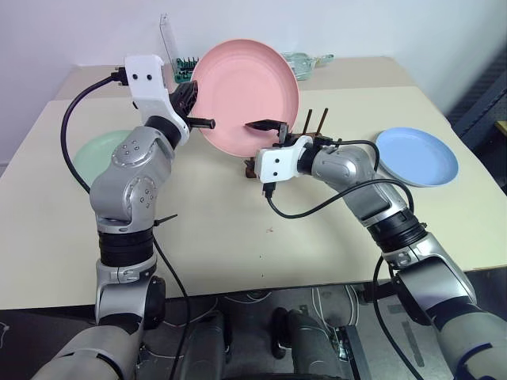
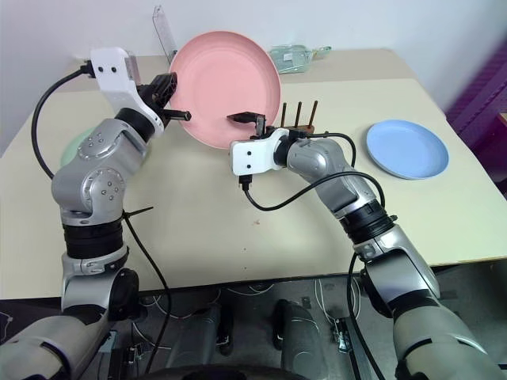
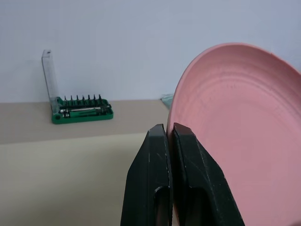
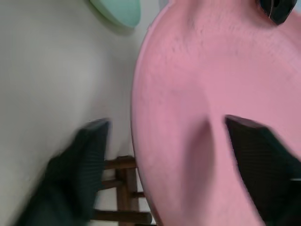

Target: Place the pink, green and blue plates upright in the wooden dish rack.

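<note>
At upper centre, the pink plate (image 1: 245, 95) stood on edge above the wooden dish rack (image 1: 305, 134), pinched by the left gripper (image 1: 200, 111), its lower rim between the right gripper (image 1: 265, 127)'s parted, not yet gripping fingers.

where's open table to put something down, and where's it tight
Bare table runs along the near edge, between the green plate and the blue plate. It is crowded in the middle, where both grippers meet the upright pink plate over the wooden dish rack. The bit holder takes the far edge.

Head stereo overhead, wrist views close, sharing pink plate (image 1: 245, 95)
</note>
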